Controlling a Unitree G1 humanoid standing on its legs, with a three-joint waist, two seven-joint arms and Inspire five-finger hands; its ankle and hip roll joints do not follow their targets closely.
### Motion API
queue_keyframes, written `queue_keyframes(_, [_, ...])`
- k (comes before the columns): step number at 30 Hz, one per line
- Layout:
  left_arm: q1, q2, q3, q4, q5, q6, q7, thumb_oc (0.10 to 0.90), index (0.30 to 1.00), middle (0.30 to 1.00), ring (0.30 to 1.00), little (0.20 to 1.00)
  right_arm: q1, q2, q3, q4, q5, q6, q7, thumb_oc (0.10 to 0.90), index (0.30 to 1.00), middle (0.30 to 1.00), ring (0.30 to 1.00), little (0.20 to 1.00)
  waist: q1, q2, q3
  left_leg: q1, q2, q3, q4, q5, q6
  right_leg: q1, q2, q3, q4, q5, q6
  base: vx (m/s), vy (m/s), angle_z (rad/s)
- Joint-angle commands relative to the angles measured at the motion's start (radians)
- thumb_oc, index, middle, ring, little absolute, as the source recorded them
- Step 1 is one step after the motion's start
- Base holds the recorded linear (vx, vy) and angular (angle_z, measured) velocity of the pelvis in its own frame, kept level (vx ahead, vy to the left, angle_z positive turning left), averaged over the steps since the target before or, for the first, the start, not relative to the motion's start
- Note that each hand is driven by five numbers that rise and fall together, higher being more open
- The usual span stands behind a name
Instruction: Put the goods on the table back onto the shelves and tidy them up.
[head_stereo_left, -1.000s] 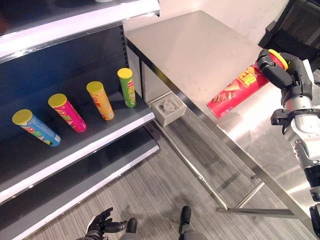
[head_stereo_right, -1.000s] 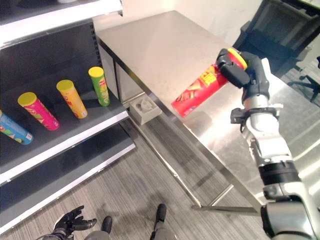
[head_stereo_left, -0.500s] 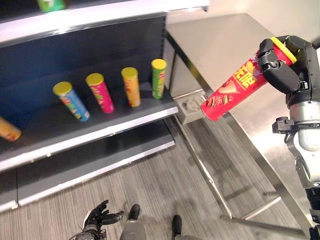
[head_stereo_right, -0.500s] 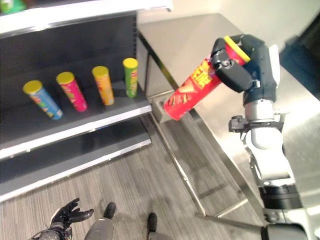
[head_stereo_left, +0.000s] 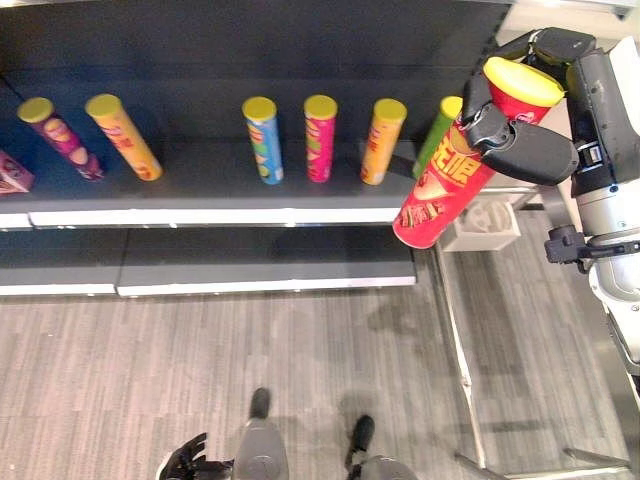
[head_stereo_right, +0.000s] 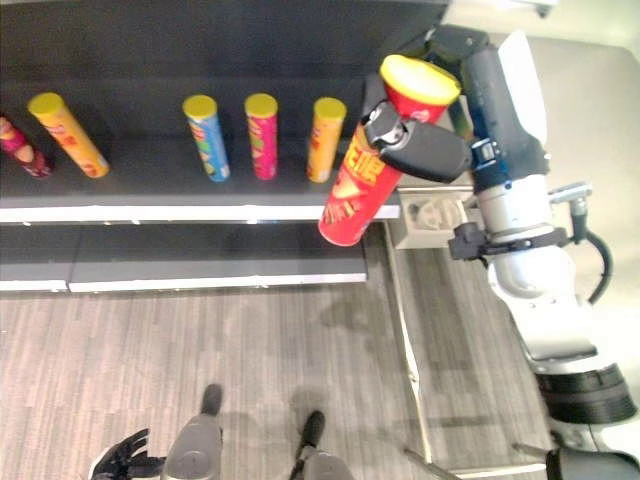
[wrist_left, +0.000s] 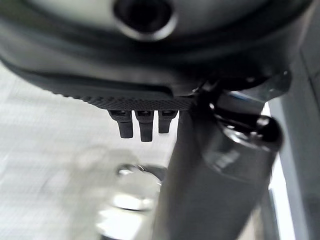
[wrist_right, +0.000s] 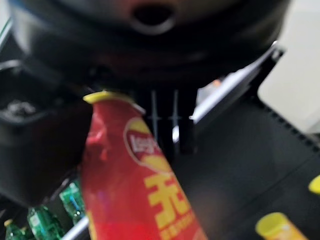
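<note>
My right hand (head_stereo_left: 520, 150) grips the red chip can (head_stereo_left: 450, 175) near its yellow lid, tilted in the air before the shelf (head_stereo_left: 200, 195) with standing cans. My left hand (head_stereo_left: 182, 462) hangs low, fingers relaxed.

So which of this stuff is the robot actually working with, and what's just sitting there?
Part of the job:
- red chip can, gripped by the right hand
- shelf with standing chip cans: blue, pink, orange, green

Just lying about:
- white tray beside the shelf
- green bottles
- left hand, idle down low
</note>
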Motion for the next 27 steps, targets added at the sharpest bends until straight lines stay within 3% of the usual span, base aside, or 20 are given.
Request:
queue_keyframes(1, [-0.004, 0.015, -0.047, -0.088, 0.016, -0.056, -0.016, 0.8, 0.9, 0.9, 0.9, 0.9, -0.092, 0.005, -0.07, -0.081, -0.004, -0.081, -0.019, 0.4, 0.3, 0.3, 0.3, 0.3, -0.003, -0.008, -0.126, 0.01, -0.003, -0.049, 0.024, 0.031, 0.043, -0.05, 0.059, 0.014, 0.011, -0.138, 0.11, 0.03, 0.386, 0.29])
queue_keyframes(2, [0.003, 0.007, -0.052, -0.092, 0.025, -0.055, -0.024, 0.8, 0.9, 0.9, 0.9, 0.9, -0.071, 0.029, -0.076, -0.083, -0.005, -0.075, -0.007, 0.4, 0.3, 0.3, 0.3, 0.3, -0.011, 0.018, -0.145, 0.038, -0.016, -0.023, -0.035, -0.017, 0.036, -0.054, 0.029, 0.003, 0.011, -0.11, 0.131, 0.02, 0.42, 0.34])
queue_keyframes(4, [0.003, 0.013, -0.059, -0.093, 0.04, -0.055, -0.027, 0.8, 0.9, 0.9, 0.9, 0.9, -0.048, 0.047, -0.088, -0.087, -0.026, -0.066, -0.008, 0.4, 0.3, 0.3, 0.3, 0.3, -0.008, 0.03, -0.145, 0.034, -0.049, -0.007, -0.041, -0.043, 0.043, -0.067, -0.014, -0.003, 0.014, -0.079, 0.15, -0.03, 0.56, 0.18])
queue_keyframes(7, [-0.017, 0.049, -0.051, -0.09, 0.08, -0.065, -0.025, 0.8, 0.9, 0.9, 0.9, 0.9, 0.0, 0.107, -0.118, -0.114, -0.111, -0.045, -0.022, 0.4, 0.3, 0.3, 0.3, 0.3, -0.007, 0.028, -0.135, 0.0, -0.192, -0.001, -0.058, -0.102, 0.113, -0.139, -0.157, 0.001, 0.015, 0.024, 0.212, -0.12, 0.648, 0.29])
queue_keyframes(8, [-0.017, 0.05, -0.052, -0.09, 0.081, -0.065, -0.025, 0.8, 0.9, 0.9, 0.9, 0.9, 0.002, 0.108, -0.12, -0.116, -0.112, -0.045, -0.022, 0.4, 0.3, 0.3, 0.3, 0.3, -0.007, 0.025, -0.137, -0.002, -0.196, -0.001, -0.058, -0.101, 0.115, -0.141, -0.161, 0.001, 0.015, 0.025, 0.214, -0.05, 0.403, 0.4])
queue_keyframes(10, [-0.032, 0.068, -0.059, -0.096, 0.088, -0.065, -0.021, 0.8, 0.9, 0.9, 0.9, 0.9, 0.011, 0.13, -0.111, -0.112, -0.148, -0.035, -0.038, 0.4, 0.3, 0.3, 0.3, 0.3, -0.014, 0.033, -0.118, -0.025, -0.239, -0.02, -0.06, -0.096, 0.144, -0.182, -0.177, 0.065, 0.074, 0.021, 0.2, -0.08, 0.321, 0.36])
queue_keyframes(11, [-0.033, 0.073, -0.054, -0.103, 0.075, -0.064, -0.022, 0.8, 0.9, 0.9, 0.9, 0.9, 0.007, 0.137, -0.095, -0.116, -0.168, -0.031, -0.037, 0.4, 0.3, 0.3, 0.3, 0.3, -0.022, 0.043, -0.105, -0.028, -0.252, -0.019, -0.068, -0.09, 0.161, -0.204, -0.121, 0.134, 0.14, -0.03, 0.175, -0.12, 0.299, 0.42])
queue_keyframes(13, [-0.031, 0.075, -0.044, -0.112, 0.065, -0.061, -0.019, 0.8, 0.9, 0.9, 0.9, 0.9, -0.012, 0.147, -0.07, -0.122, -0.174, -0.035, -0.036, 0.4, 0.3, 0.3, 0.3, 0.3, -0.01, 0.05, -0.101, -0.041, -0.265, -0.009, -0.077, -0.076, 0.177, -0.218, -0.049, 0.134, 0.193, -0.099, 0.147, -0.12, 0.23, 0.04])
queue_keyframes(14, [-0.02, 0.066, -0.034, -0.113, 0.045, -0.054, -0.022, 0.8, 0.9, 0.9, 0.9, 0.9, -0.037, 0.156, -0.028, -0.112, -0.176, -0.044, -0.027, 0.4, 0.3, 0.3, 0.3, 0.3, 0.004, 0.048, -0.089, -0.043, -0.277, 0.0, -0.086, -0.061, 0.191, -0.247, 0.067, 0.103, 0.262, -0.184, 0.106, -0.1, 0.14, -0.26])
queue_keyframes(15, [-0.021, 0.065, -0.034, -0.108, 0.045, -0.051, -0.019, 0.8, 0.9, 0.9, 0.9, 0.9, -0.037, 0.16, -0.014, -0.102, -0.176, -0.047, -0.029, 0.4, 0.3, 0.3, 0.3, 0.3, 0.006, 0.039, -0.083, -0.04, -0.287, 0.007, -0.083, -0.067, 0.191, -0.24, 0.101, 0.103, 0.247, -0.197, 0.1, -0.01, 0.069, -0.47])
queue_keyframes(16, [-0.016, 0.053, -0.035, -0.112, 0.043, -0.052, -0.023, 0.8, 0.9, 0.9, 0.9, 0.9, -0.036, 0.162, -0.006, -0.101, -0.188, -0.046, -0.028, 0.4, 0.3, 0.3, 0.3, 0.3, 0.005, 0.024, -0.079, -0.025, -0.305, -0.008, -0.075, -0.077, 0.192, -0.212, 0.138, 0.157, 0.195, -0.204, 0.084, 0.05, -0.012, -0.26])
queue_keyframes(19, [-0.019, 0.031, -0.034, -0.122, 0.01, -0.058, -0.013, 0.8, 0.9, 0.9, 0.9, 0.9, -0.055, 0.161, 0.018, -0.097, -0.188, -0.049, -0.034, 0.4, 0.3, 0.3, 0.3, 0.3, 0.004, 0.011, -0.069, -0.039, -0.311, -0.008, -0.031, -0.091, 0.184, -0.203, 0.146, 0.191, 0.153, -0.171, 0.08, 0.02, -0.02, -0.04])
queue_keyframes(22, [-0.031, -0.002, -0.04, -0.157, -0.039, -0.057, 0.007, 0.8, 0.9, 0.9, 0.9, 0.9, -0.067, 0.144, 0.039, -0.104, -0.19, -0.046, -0.032, 0.4, 0.3, 0.3, 0.3, 0.3, 0.013, 0.006, -0.03, -0.126, -0.309, -0.031, 0.161, -0.128, 0.155, -0.141, 0.141, 0.175, 0.099, -0.173, 0.06, 0.04, -0.057, 0.21])
queue_keyframes(23, [-0.031, -0.002, -0.04, -0.157, -0.039, -0.056, 0.008, 0.8, 0.9, 0.9, 0.9, 0.9, -0.068, 0.144, 0.04, -0.104, -0.19, -0.046, -0.033, 0.4, 0.3, 0.3, 0.3, 0.3, 0.011, 0.008, -0.029, -0.129, -0.308, -0.034, 0.169, -0.132, 0.154, -0.139, 0.142, 0.172, 0.097, -0.173, 0.06, 0.08, 0.081, 0.44])
queue_keyframes(24, [-0.03, -0.003, -0.046, -0.167, -0.039, -0.057, 0.007, 0.8, 0.9, 0.9, 0.9, 0.9, -0.067, 0.136, 0.044, -0.104, -0.194, -0.039, -0.026, 0.4, 0.3, 0.3, 0.3, 0.3, 0.012, 0.007, -0.029, -0.148, -0.268, -0.042, 0.162, -0.112, 0.141, -0.126, 0.13, 0.174, 0.09, -0.181, 0.064, 0.06, 0.069, 0.29])
queue_keyframes(25, [-0.03, -0.003, -0.046, -0.168, -0.039, -0.057, 0.007, 0.8, 0.9, 0.9, 0.9, 0.9, -0.067, 0.136, 0.044, -0.104, -0.194, -0.039, -0.026, 0.4, 0.3, 0.3, 0.3, 0.3, 0.011, 0.007, -0.029, -0.147, -0.268, -0.042, 0.159, -0.111, 0.14, -0.126, 0.131, 0.173, 0.089, -0.181, 0.064, 0.11, 0.201, 0.28])
queue_keyframes(26, [-0.035, 0.007, -0.055, -0.165, -0.03, -0.057, 0.014, 0.8, 0.9, 0.9, 0.9, 0.9, -0.075, 0.13, 0.055, -0.099, -0.198, -0.037, -0.035, 0.4, 0.3, 0.3, 0.3, 0.3, 0.013, 0.001, -0.03, -0.166, -0.202, -0.063, 0.116, -0.057, 0.128, -0.128, 0.106, 0.17, 0.088, -0.189, 0.076, 0.06, 0.121, 0.15])
queue_keyframes(27, [-0.035, 0.007, -0.054, -0.165, -0.03, -0.058, 0.014, 0.8, 0.9, 0.9, 0.9, 0.9, -0.076, 0.13, 0.056, -0.098, -0.198, -0.038, -0.036, 0.4, 0.3, 0.3, 0.3, 0.3, 0.012, 0.001, -0.032, -0.164, -0.201, -0.064, 0.108, -0.053, 0.126, -0.13, 0.107, 0.169, 0.09, -0.191, 0.074, 0.09, 0.185, 0.04])
